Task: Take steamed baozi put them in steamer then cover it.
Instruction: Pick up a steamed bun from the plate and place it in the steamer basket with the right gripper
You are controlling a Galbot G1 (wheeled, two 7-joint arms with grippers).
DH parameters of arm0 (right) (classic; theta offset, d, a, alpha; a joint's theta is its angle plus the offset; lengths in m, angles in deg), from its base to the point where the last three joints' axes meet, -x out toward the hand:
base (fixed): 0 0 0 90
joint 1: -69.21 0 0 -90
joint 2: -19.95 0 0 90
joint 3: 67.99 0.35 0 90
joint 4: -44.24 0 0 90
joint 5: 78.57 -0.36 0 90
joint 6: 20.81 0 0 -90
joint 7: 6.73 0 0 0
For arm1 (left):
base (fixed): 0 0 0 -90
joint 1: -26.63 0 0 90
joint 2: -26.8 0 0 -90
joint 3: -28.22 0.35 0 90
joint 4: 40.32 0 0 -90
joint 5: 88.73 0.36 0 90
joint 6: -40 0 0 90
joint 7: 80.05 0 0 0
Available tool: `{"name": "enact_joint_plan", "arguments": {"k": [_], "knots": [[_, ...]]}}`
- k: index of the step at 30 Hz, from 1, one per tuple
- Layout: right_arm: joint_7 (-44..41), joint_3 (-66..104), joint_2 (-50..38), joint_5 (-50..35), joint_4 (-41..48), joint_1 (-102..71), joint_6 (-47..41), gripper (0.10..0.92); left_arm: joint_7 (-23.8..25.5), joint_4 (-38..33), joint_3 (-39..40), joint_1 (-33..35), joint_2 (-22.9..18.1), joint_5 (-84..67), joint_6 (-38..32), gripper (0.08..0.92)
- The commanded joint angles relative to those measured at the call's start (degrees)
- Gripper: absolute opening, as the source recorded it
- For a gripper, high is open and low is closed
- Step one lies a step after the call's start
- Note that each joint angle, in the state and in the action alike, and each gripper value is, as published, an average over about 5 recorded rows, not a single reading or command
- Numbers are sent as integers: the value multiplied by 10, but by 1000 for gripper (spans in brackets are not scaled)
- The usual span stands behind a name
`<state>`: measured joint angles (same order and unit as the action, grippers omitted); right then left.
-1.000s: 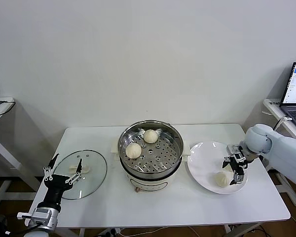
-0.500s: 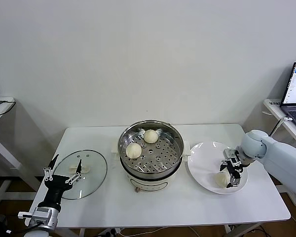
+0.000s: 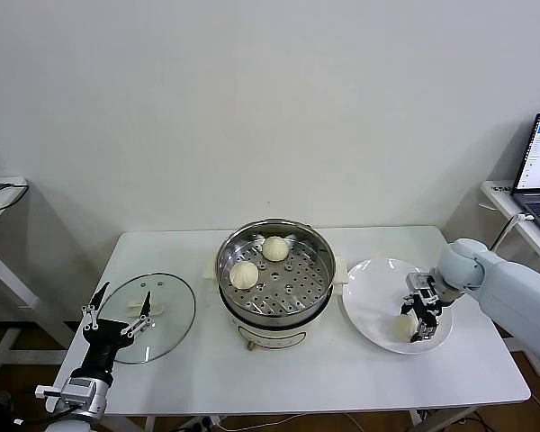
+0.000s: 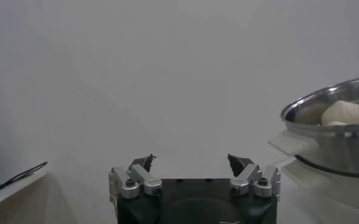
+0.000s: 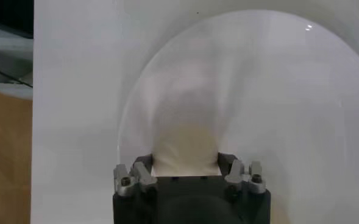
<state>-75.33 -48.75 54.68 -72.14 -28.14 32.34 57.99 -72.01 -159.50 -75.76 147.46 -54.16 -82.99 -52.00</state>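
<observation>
Judging by how things lie, the job is roughly half done — two steamed baozi [image 3: 244,274] already sit on the perforated tray inside the steamer [image 3: 274,236], which stands uncovered mid-counter. On the white plate [image 3: 369,297] to its right, the right gripper [image 3: 416,317] has its fingers closed around a third bun [image 3: 402,328] (not yet lifted). The left gripper [image 3: 117,317] waits with fingers spread over the glass lid [image 3: 166,315] — its handle [image 3: 154,307] shows there, and covering remains.
</observation>
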Motion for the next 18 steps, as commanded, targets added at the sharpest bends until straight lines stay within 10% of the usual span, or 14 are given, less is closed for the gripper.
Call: {"name": "enact_joint_plan", "arguments": {"k": [1,18], "knots": [[-2,-15,-14,-33,-10,47,-2,712,0,-2,-1,1,0,0,0,823],[-40,-255,16,-176,-83,495,78,710,-3,-16,5,4,3,1,2,823]]}}
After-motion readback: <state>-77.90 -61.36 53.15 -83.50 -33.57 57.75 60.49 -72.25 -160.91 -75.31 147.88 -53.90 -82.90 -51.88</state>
